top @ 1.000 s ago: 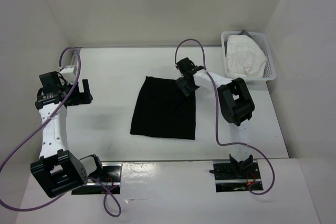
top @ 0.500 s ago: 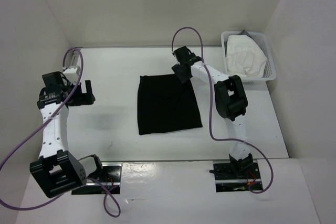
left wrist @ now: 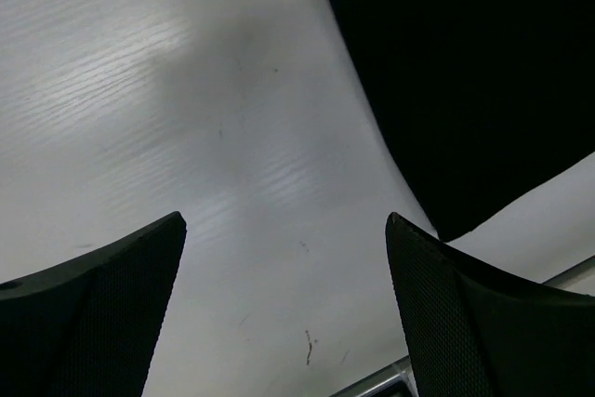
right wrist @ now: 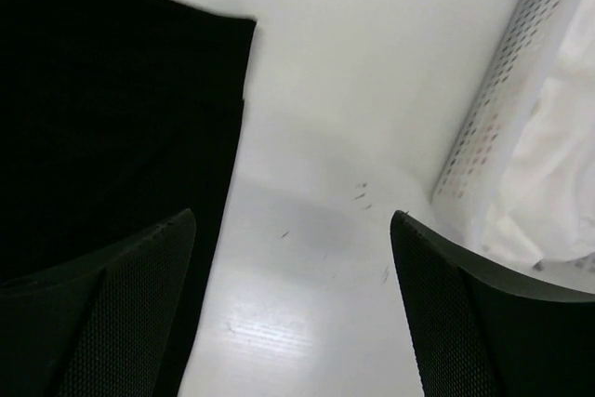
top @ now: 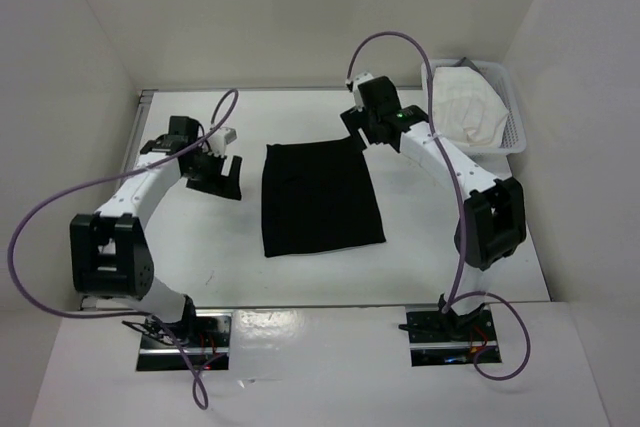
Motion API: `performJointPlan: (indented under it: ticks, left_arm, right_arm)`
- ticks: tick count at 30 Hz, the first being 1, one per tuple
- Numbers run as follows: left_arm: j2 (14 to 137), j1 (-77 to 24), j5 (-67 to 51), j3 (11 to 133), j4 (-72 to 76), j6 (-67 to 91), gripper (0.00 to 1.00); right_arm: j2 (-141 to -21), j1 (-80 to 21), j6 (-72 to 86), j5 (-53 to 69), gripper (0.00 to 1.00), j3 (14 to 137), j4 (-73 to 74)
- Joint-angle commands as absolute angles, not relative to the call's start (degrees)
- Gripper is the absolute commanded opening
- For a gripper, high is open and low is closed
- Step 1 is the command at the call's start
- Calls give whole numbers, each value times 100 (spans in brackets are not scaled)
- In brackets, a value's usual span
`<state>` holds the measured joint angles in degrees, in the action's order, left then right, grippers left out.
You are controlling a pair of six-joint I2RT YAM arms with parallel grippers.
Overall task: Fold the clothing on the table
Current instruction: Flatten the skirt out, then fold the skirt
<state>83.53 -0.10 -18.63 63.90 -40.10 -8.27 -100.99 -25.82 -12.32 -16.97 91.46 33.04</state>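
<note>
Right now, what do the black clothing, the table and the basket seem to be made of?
The clothing looks like soft fabric, matte black: it lies flat without shine. The table seems a hard white board, perhaps laminate, faintly glossy, with small scuff marks. The basket is white with rows of small holes, metal or plastic; I cannot tell which.

Robot lab cell: white panel walls (top: 300, 7) around table (top: 200, 257); left arm (top: 130, 192), right arm (top: 445, 152) bolted on.

Black matte clothing (top: 321, 197), roughly rectangular, spread flat, slightly skewed, mid-table (top: 230, 257). White tabletop, faintly scuffed, thin metal edge strip.
</note>
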Motion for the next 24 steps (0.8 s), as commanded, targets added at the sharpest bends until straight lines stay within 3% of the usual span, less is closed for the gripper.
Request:
performJointPlan:
  ticks: [1,8,13,17,24]
  left_arm:
    - [8998,-141,-2205,6854,-3956,-528,94]
    - [10114,-386,-2338,7979,-3647,-27,93]
    - [10888,-510,-2731,9025,-3568,281,87]
    - [11601,-562,-2909,9501,-3568,281,78]
    - [12067,-677,-2339,9501,-3226,343,78]
  right_arm:
    - [-10187,-2540,-985,-1626,89,8615,3533]
    - [-10195,-2540,-984,-1424,85,8332,3420]
    - [-10573,-2540,-923,-1301,61,8806,3419]
    - [-10985,-2426,-861,-941,59,9219,3419]
    - [-11574,-2312,-791,-606,59,9895,3533]
